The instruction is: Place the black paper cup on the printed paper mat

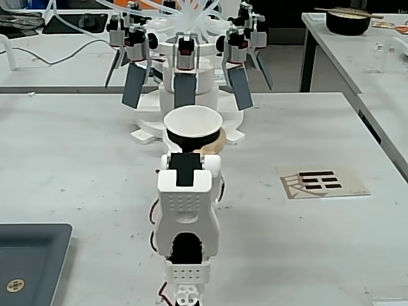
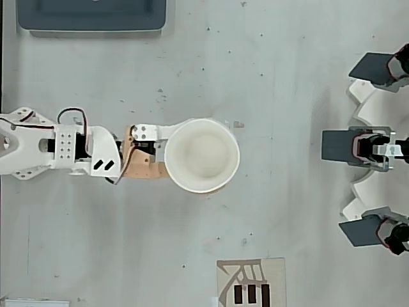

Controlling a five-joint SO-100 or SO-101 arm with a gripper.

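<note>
— What does the black paper cup (image 1: 192, 131) look like?
— Tapered black wall, white interior, white rolled rim; in the overhead view only the white mouth (image 2: 202, 155) shows.
— Where is it?
— Upright, clamped by the gripper (image 2: 167, 153) — fingers closed against its wall — well apart from the printed paper mat (image 2: 250, 282), which lies at the overhead view's bottom edge (image 1: 322, 182).

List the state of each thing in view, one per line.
black paper cup: upright, open end up, looks empty in the overhead view, held off the mat.
hand: shut on the black paper cup, gripping its side.
printed paper mat: flat on the table, nothing on it, cut by the bottom edge of the overhead view.
dark grey tray: flat on the table, partly out of frame.
</note>
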